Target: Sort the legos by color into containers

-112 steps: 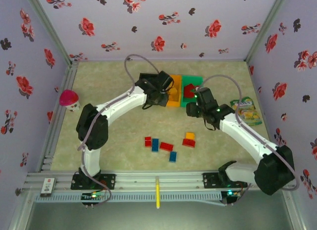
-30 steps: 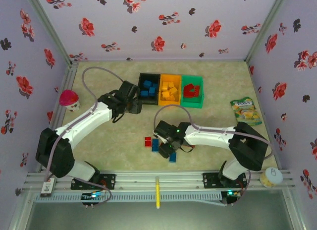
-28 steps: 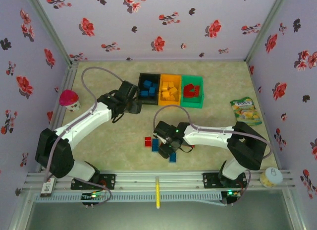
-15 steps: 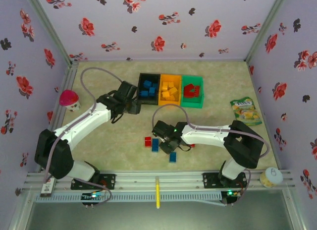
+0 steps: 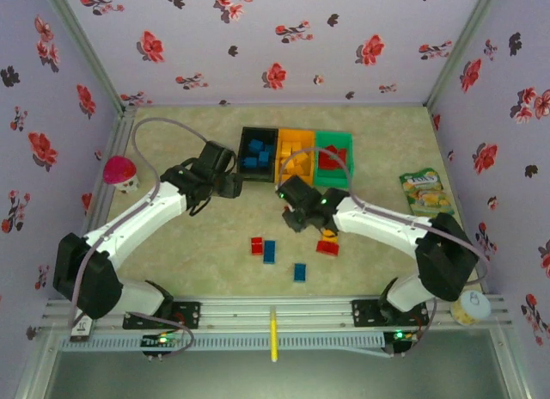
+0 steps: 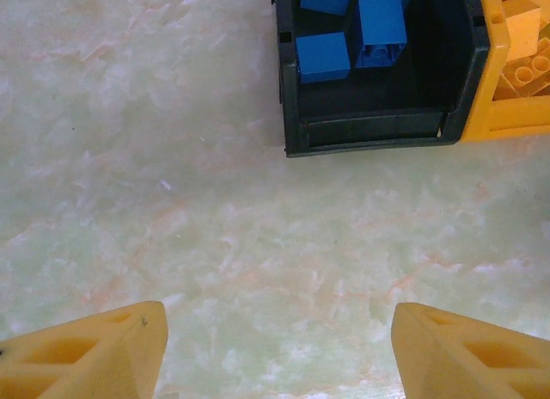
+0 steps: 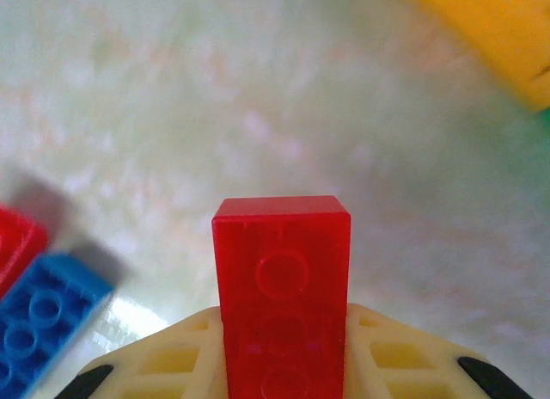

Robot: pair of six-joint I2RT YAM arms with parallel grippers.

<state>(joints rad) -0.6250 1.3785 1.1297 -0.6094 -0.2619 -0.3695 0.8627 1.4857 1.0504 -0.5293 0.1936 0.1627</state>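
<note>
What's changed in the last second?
The right gripper shut on a red brick and carried it from the floor pile toward the bins. The left gripper stayed open beside the black bin; the loose bricks kept their places.

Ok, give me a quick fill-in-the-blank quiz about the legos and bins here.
The right fingers grip a ___ lego. The black bin holds ___ legos. The left fingers are ___ and hold nothing.
Missing words: red, blue, open.
</note>
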